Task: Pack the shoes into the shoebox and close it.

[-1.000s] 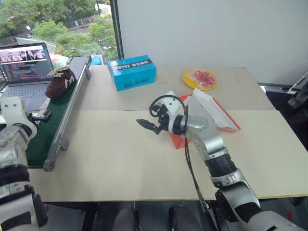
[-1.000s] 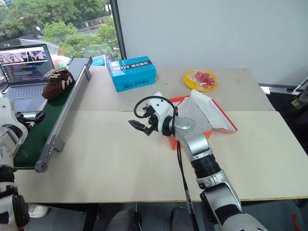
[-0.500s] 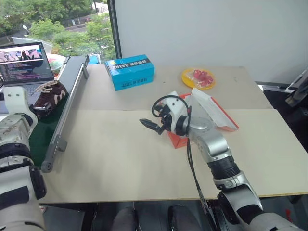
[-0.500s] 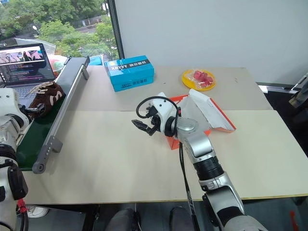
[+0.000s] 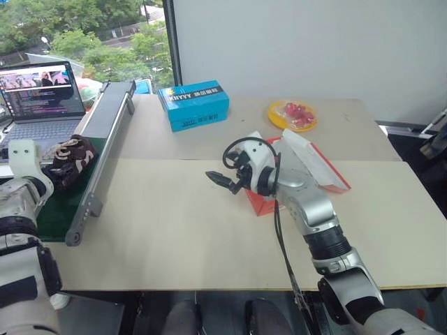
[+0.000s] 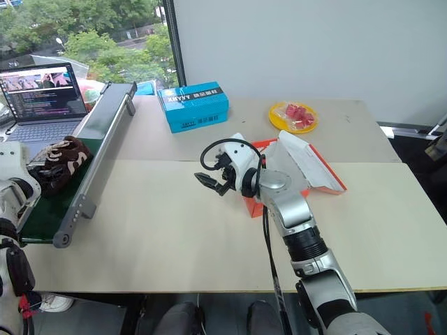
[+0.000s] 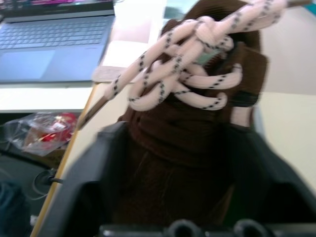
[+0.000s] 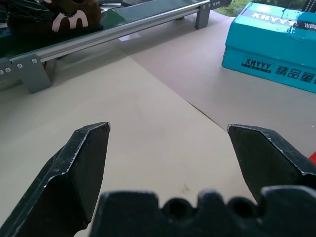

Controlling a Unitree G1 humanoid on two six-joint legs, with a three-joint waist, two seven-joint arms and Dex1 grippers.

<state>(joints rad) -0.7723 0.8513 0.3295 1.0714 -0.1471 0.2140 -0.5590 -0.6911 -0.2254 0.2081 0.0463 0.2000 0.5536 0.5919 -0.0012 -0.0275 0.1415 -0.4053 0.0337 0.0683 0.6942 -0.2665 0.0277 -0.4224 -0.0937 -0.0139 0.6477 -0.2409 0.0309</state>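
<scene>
A dark brown fuzzy shoe (image 5: 71, 156) with cream laces lies on the green belt at the left. My left gripper (image 7: 177, 173) is closing on it, one black finger (image 7: 96, 182) to each side of the shoe (image 7: 182, 128). The red-orange shoebox (image 5: 260, 204) stands open on the table right of centre, its white-lined lid (image 5: 307, 157) tilted up. My right gripper (image 5: 218, 179) hovers open and empty just left of the shoebox, above bare tabletop (image 8: 163, 123).
A green conveyor belt with a metal rail (image 5: 105, 143) runs along the table's left side. Beside it is an open laptop (image 5: 42, 94). A blue box (image 5: 192, 105) and a yellow plate (image 5: 292, 114) with red pieces stand at the back.
The shoe has come nearer along the belt and now sits between my left gripper's fingers, which are closing onto it. The right arm has kept still.
</scene>
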